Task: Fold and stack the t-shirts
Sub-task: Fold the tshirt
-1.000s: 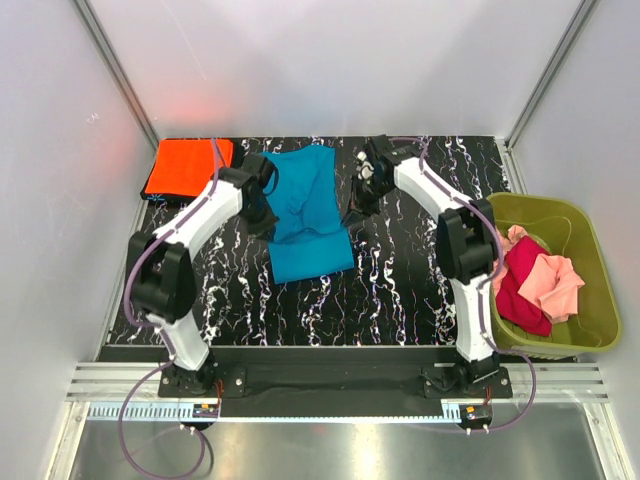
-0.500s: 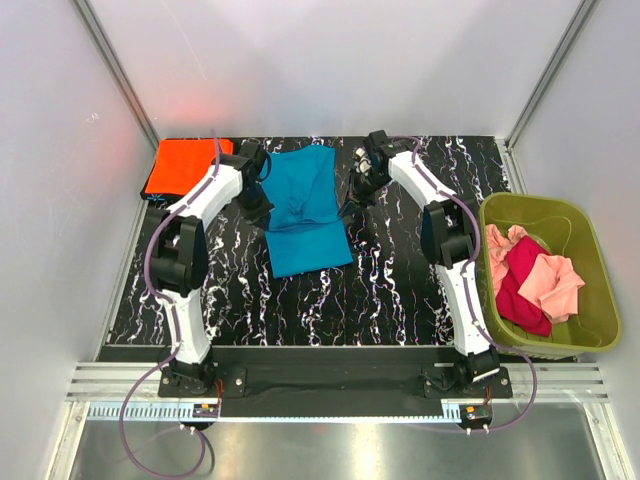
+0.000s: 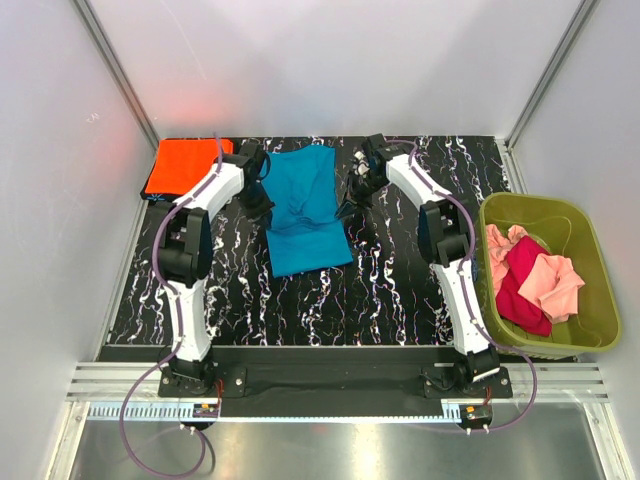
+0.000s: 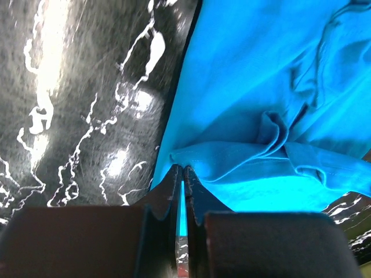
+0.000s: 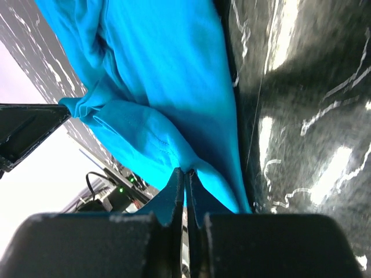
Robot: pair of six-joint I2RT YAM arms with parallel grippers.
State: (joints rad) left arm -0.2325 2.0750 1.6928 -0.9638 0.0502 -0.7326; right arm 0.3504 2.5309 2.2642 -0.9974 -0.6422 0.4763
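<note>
Nearest, we see both arms rise from their bases at the near edge of the black, white-veined table [image 3: 400, 290] and reach toward its far half. At the right side stands an olive-green bin [image 3: 600, 300] holding a heap of crumpled cloth: a magenta-red t-shirt [image 3: 520, 298] with a pink t-shirt [image 3: 555, 283] lying partly over it, and more pink cloth against the bin's left wall. Farther in, from the middle of the table toward its far edge, lies the teal-blue t-shirt [image 3: 305, 215], a long shape running near to far, its near part flat and its far part rumpled with folds. The left tool [image 4: 180, 169] sits at the shirt's left edge, its jaws closed to a hairline, and we see its tips pinching a raised fold of the teal cloth. The right tool [image 5: 185, 172] sits at the shirt's right edge, jaws likewise closed, nipping a puckered ridge of the cloth just beside bare table. Farthest, in the far left corner of the table, the orange t-shirt [image 3: 185, 167] lies as a flat, neat rectangle, apart from the teal one, with the left arm's forearm between them.
</note>
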